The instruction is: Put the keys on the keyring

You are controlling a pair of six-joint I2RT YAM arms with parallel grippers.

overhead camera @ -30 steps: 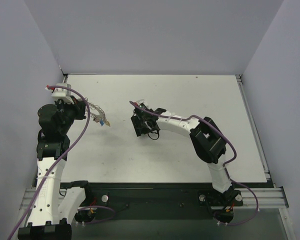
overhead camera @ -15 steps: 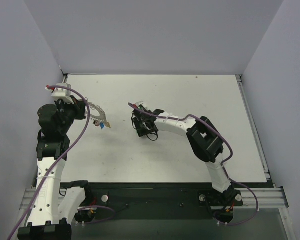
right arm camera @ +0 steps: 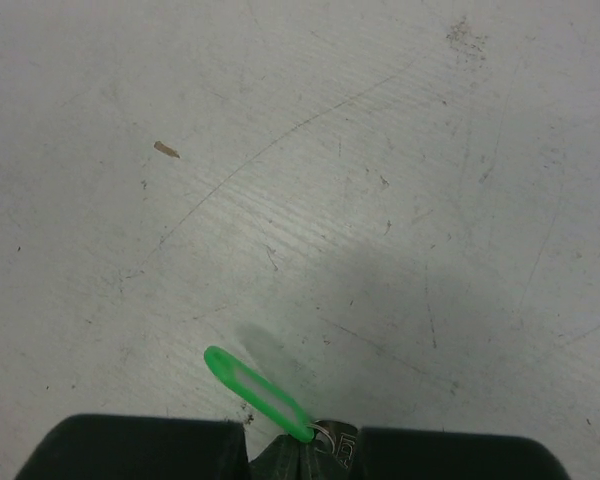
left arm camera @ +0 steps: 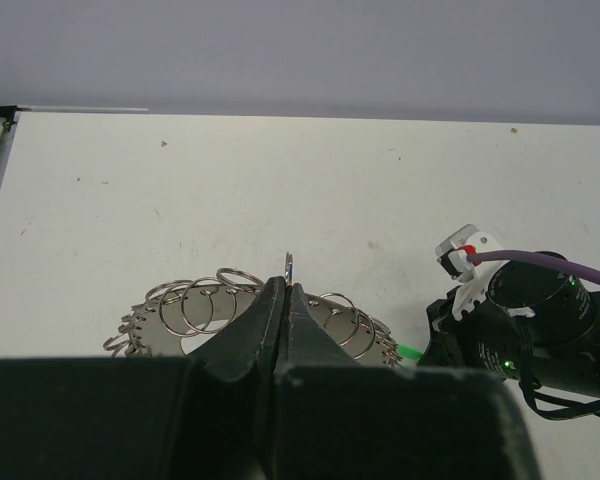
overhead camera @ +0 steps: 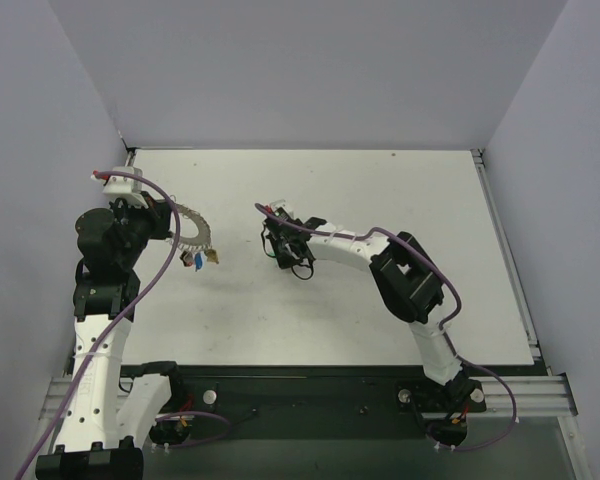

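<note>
Left claw (left arm camera: 285,300): squeezed shut on the rim of the keyring (left arm camera: 330,320). Only from overhead: coloured keys (overhead camera: 198,259) dangling beneath it. Right claw (right arm camera: 305,445): pinched closed on a green key (right arm camera: 255,392), over the scuffed counter (right arm camera: 380,150), well apart from the ring.

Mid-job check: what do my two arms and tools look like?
Both the left arm and right arm have white links with black joint housings. A purple cable runs along each, ending at a white plug with a red tip. The left tool and right tool are black.
</note>
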